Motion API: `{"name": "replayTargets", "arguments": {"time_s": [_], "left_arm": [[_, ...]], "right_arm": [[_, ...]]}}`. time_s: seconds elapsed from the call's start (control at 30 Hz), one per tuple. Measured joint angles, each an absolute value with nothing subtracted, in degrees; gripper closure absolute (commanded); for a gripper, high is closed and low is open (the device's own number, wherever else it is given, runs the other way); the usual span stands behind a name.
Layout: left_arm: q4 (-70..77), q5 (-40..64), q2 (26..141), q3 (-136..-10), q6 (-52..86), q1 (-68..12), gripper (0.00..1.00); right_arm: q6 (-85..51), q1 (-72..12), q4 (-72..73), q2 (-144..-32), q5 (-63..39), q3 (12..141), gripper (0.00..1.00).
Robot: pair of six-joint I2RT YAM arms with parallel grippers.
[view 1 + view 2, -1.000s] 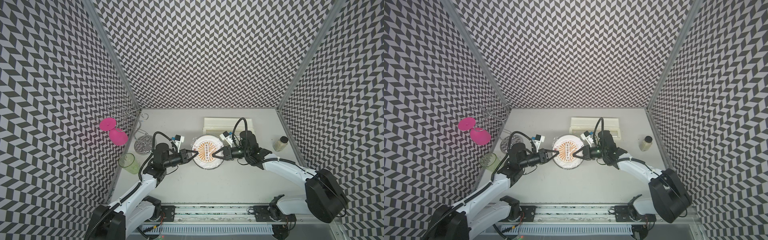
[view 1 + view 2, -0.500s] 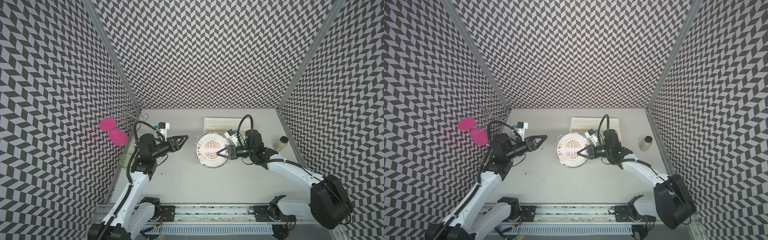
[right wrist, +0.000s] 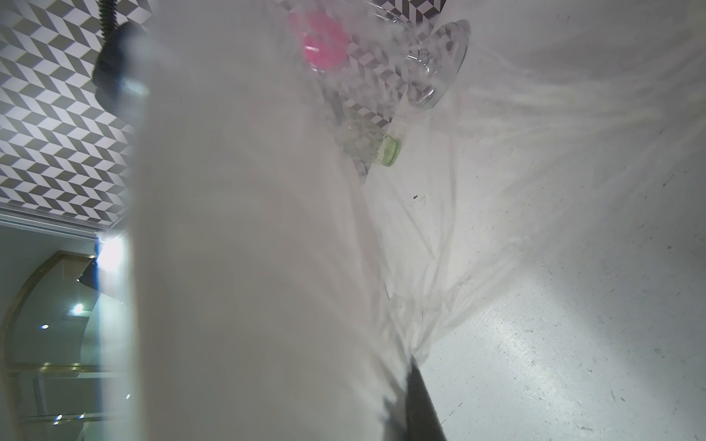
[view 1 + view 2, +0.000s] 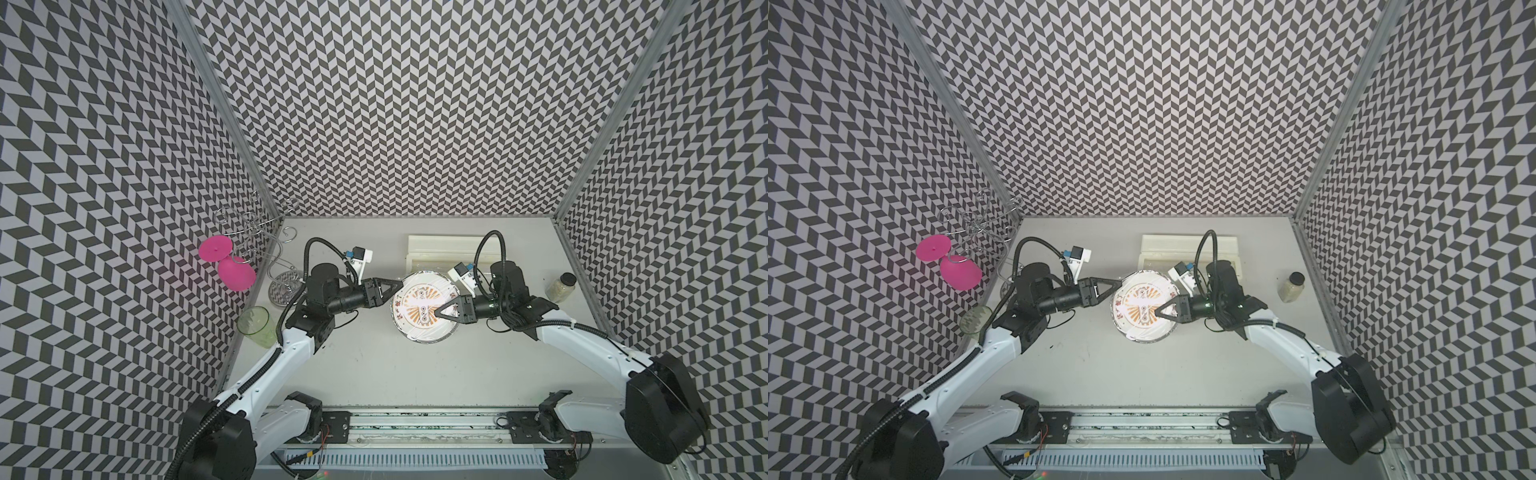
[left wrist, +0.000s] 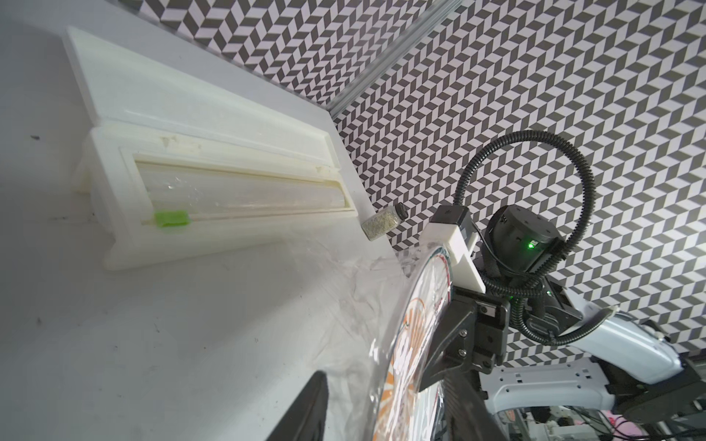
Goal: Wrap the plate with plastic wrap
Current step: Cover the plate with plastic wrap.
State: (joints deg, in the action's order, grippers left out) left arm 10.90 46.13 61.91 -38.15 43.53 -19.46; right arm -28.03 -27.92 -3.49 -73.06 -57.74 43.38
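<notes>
The round white plate (image 4: pixel 417 332) with an orange sunburst centre is held up above the middle of the grey table (image 4: pixel 374 374), draped in thin transparent crinkly plastic wrap (image 5: pixel 340 301). The right gripper (image 4: pixel 436 316) is pinched on its right side. The left gripper (image 4: pixel 398 286) has its 2 fingers partly apart, straddling its left rim.

Bare table (image 4: pixel 374 365) in front of the plate (image 4: pixel 419 332); the dispenser box (image 4: pixel 440 249) crowds its far side.

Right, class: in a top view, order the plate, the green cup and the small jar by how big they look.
1. plate
2. green cup
3. small jar
The cup and jar look fairly close in size, but the cup looks bigger.
</notes>
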Motion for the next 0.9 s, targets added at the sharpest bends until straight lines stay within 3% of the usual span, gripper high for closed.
{"name": "replayTargets", "arguments": {"time_s": [0.4,0.73,0.9], "left_arm": [[14.5,48.34,64.03,-38.02,44.86,-18.55,1.0],[16.71,51.05,63.9,-35.33,48.05,-16.71,1.0],[16.01,52.84,64.18,-35.35,47.2,-16.62,0.7]], "right_arm": [[-28.56,-27.92,-3.6,-72.23,-59.05,42.02,1.0],[-31.42,-27.99,-0.62,-70.83,-61.17,39.81,1.0],[-33.76,-27.99,1.58,-70.78,-62.48,39.59,1.0]]}}
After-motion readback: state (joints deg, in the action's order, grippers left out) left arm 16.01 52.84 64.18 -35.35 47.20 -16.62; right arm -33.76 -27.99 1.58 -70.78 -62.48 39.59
